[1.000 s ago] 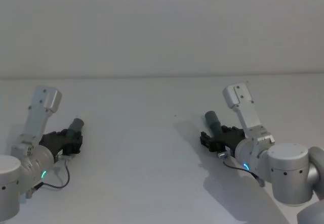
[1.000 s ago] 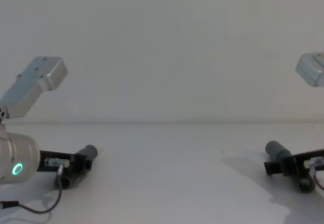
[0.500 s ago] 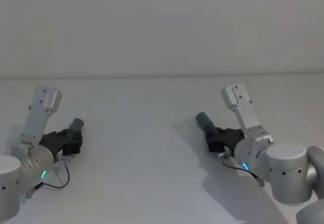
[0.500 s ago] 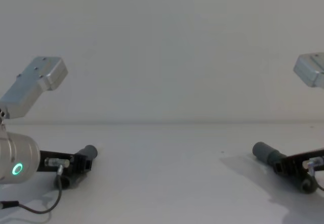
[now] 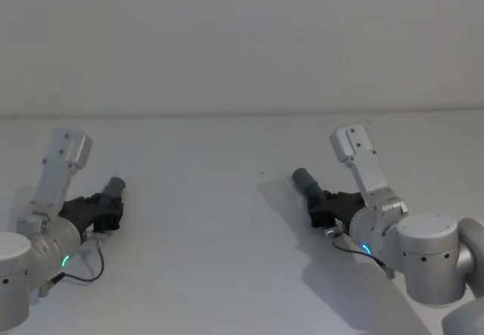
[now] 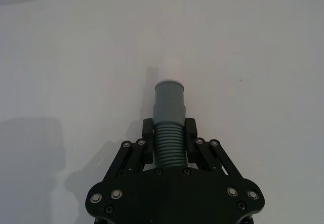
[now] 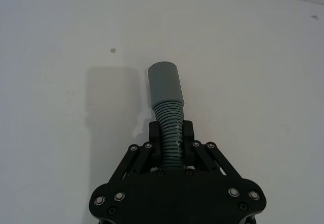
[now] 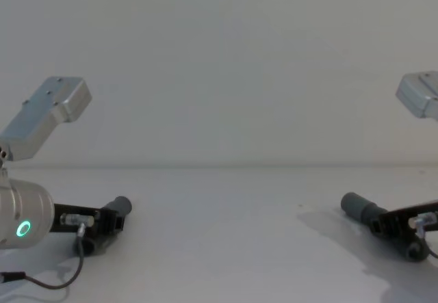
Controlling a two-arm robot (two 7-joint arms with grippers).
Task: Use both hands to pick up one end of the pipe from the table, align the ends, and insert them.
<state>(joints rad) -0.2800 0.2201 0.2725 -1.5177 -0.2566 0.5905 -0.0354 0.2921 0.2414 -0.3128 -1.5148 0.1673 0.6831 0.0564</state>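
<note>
I get soft, rather dim light on the white table point(image 5: 227, 221), where ahead of the right gripper's point(image 7: 171, 132) jaws the grey-cuffed hose piece point(image 7: 165, 90) throws a grey shadow point(image 7: 109, 97) sideways, the white-tipped hose piece point(image 6: 169, 113) between the left gripper's point(image 6: 169, 131) jaws nearly loses its tip against the table, and a green ring light point(image 8: 24, 229) glows.

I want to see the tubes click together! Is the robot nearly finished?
Done: the left gripper is shut on the white-tipped hose piece, the right gripper on the grey-cuffed hose piece. In hand: each piece is held on its own side, far apart, ends not lined up. To do: bring them together, align the ends, push one in.
</note>
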